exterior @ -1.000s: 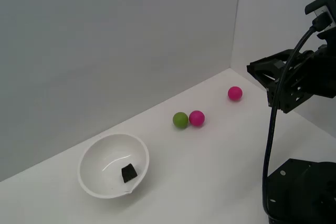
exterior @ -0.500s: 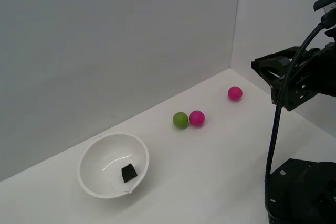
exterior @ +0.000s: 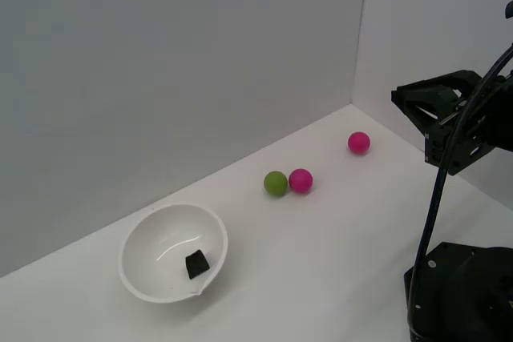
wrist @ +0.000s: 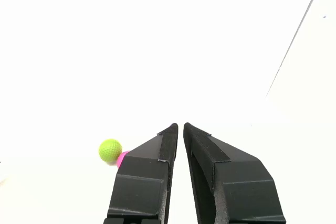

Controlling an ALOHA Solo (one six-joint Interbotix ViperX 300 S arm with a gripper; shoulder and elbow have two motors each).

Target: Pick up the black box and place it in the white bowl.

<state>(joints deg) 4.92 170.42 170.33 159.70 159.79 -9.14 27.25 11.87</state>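
Note:
The black box (exterior: 196,263), a tiny matte cube, lies inside the white bowl (exterior: 136,266) at the exterior view's lower left. My gripper (exterior: 398,98) hangs in the air at the exterior view's right, far from the bowl and above the table. In the wrist view the gripper (wrist: 180,126) has its two black fingers nearly touching, with nothing between them. The bowl and the box are out of the wrist view.
A green ball (exterior: 275,183) and a pink ball (exterior: 300,180) touch each other mid-table; the green ball (wrist: 109,150) also shows in the wrist view. Another pink ball (exterior: 358,142) lies near the back corner. The black robot base (exterior: 461,294) stands at the lower right. Grey walls bound the table.
The gripper has drawn back toward the exterior view's right and slightly up. The box, the bowl and the balls have not moved.

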